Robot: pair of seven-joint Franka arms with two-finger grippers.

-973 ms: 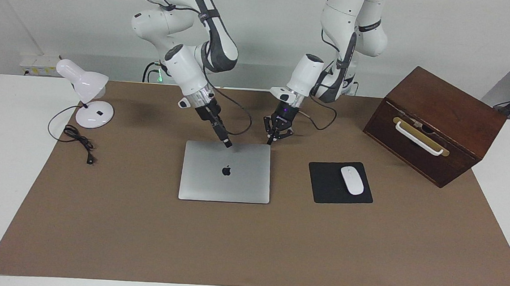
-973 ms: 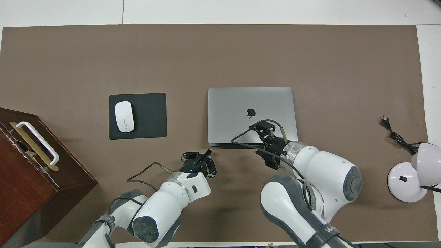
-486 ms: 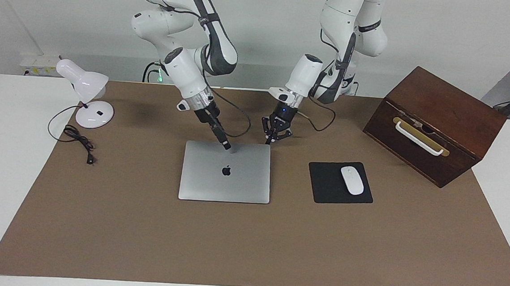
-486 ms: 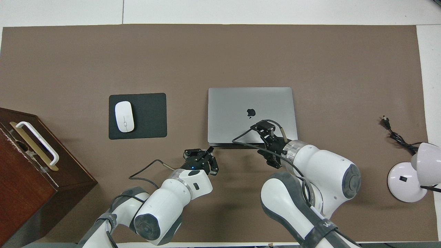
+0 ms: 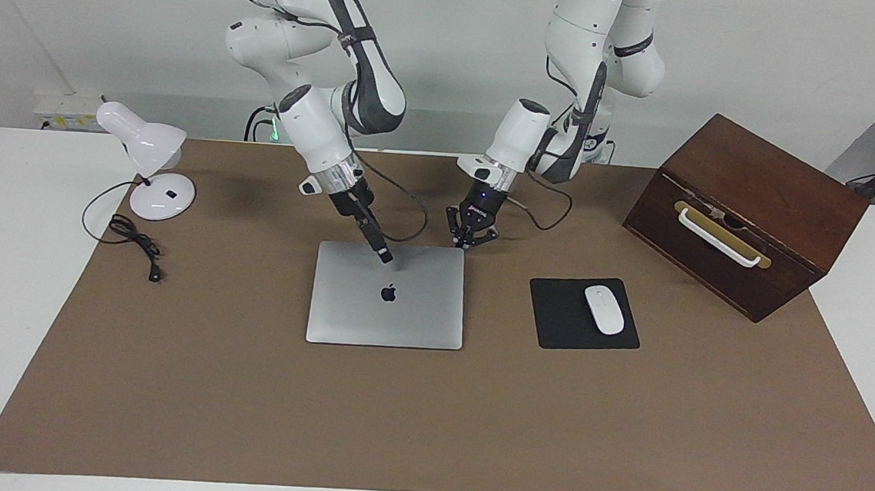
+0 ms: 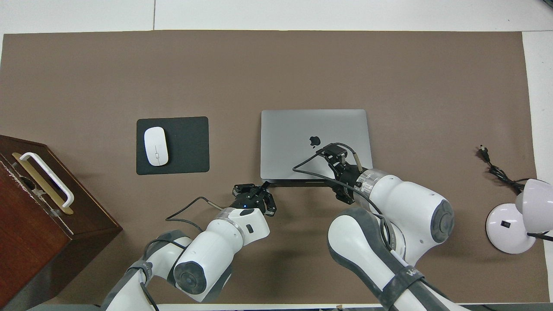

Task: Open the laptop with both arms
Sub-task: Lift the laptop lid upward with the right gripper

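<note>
The silver-grey laptop [image 5: 402,312] lies closed on the brown mat, apple logo up; it also shows in the overhead view [image 6: 293,129]. My right gripper [image 5: 384,257] is open, tilted down, with its tip on the lid close to the laptop's edge nearest the robots; in the overhead view [image 6: 332,151] it covers the lid beside the logo. My left gripper [image 5: 465,241] is shut and low over the mat, just off the laptop's near corner toward the left arm's end of the table; it also shows in the overhead view [image 6: 263,186].
A black mouse pad [image 5: 555,323] with a white mouse [image 5: 603,309] lies beside the laptop toward the left arm's end. A brown wooden box [image 5: 748,213] with a white handle stands past it. A white lamp [image 5: 152,164] and its cord [image 5: 133,243] sit at the right arm's end.
My left gripper has moved closer to the laptop's near corner. My right gripper has slid a little along the lid toward the logo. The laptop has stayed closed.
</note>
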